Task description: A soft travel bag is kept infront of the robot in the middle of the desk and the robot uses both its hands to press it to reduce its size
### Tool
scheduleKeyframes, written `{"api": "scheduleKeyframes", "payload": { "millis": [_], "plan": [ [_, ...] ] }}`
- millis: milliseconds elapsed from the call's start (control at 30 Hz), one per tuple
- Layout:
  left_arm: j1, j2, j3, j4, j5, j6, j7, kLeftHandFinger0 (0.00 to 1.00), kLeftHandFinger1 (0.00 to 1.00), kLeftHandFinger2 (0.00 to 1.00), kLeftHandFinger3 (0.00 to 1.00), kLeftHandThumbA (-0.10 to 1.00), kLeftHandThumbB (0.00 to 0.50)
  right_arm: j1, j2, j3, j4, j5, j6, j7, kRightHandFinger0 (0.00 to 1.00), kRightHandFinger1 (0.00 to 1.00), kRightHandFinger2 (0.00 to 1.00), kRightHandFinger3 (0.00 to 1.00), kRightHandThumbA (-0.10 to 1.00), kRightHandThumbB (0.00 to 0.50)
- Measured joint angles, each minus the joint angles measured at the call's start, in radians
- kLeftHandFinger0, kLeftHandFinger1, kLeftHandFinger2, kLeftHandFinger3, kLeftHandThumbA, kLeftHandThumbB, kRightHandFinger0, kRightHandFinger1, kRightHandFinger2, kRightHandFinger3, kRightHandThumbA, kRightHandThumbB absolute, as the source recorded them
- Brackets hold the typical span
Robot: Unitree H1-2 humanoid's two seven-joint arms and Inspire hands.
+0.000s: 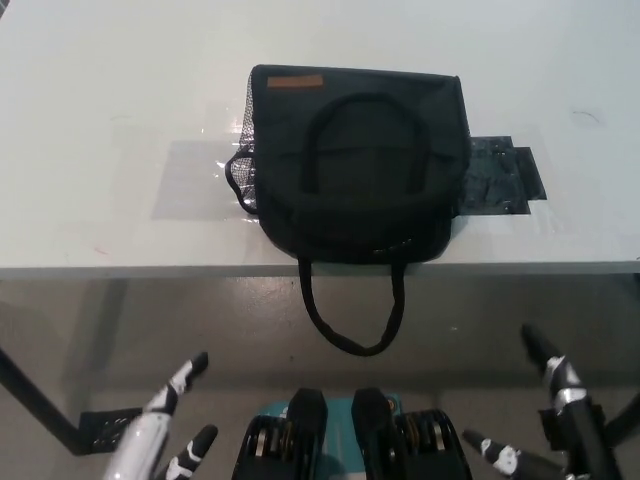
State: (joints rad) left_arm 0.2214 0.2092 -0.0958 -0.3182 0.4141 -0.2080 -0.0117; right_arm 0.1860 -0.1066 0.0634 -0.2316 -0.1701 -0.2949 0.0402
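Below, both open hands hang clear of the travel bag [355,165].

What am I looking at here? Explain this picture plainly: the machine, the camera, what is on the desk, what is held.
This is one picture, taken by a camera on a humanoid robot's head, looking steeply down. The white desk carries a soft black travel bag near its front edge; one strap hangs over the edge, and a carry handle lies on top. A dark flat sheet pokes out from under the bag on the picture's right. The robot's white left hand shows at the lower left, its black right hand at the lower right. Both are open, below the desk's edge, and hold nothing. Pressing has not started.
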Motion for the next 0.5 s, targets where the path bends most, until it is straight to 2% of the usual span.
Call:
{"api": "scheduleKeyframes", "payload": {
  "millis": [200, 300, 367, 500],
  "plan": [
    [-0.095, 0.012, 0.052, -0.22, 0.111, 0.015, -0.026, 1.0, 1.0, 1.0, 1.0, 1.0, 0.368, -0.097, -0.035, -0.025, -0.174, -0.079, 0.024, 0.011, 1.0, 1.0, 1.0, 1.0, 1.0, 0.228],
    [-0.238, 0.045, 0.084, -0.318, 0.169, 0.034, -0.062, 1.0, 1.0, 1.0, 1.0, 1.0, 0.352, -0.209, -0.047, -0.028, -0.25, -0.116, 0.066, 0.027, 1.0, 1.0, 1.0, 1.0, 1.0, 0.224],
    [-0.339, 0.067, 0.094, -0.342, 0.2, 0.052, -0.095, 1.0, 1.0, 1.0, 1.0, 1.0, 0.32, -0.293, -0.045, -0.026, -0.278, -0.133, 0.105, 0.04, 1.0, 1.0, 1.0, 1.0, 1.0, 0.219],
    [-0.533, 0.1, 0.09, -0.328, 0.269, 0.086, -0.166, 1.0, 1.0, 1.0, 1.0, 1.0, 0.325, -0.454, -0.045, -0.021, -0.278, -0.167, 0.183, 0.065, 1.0, 1.0, 1.0, 1.0, 1.0, 0.219]
  ]
}}
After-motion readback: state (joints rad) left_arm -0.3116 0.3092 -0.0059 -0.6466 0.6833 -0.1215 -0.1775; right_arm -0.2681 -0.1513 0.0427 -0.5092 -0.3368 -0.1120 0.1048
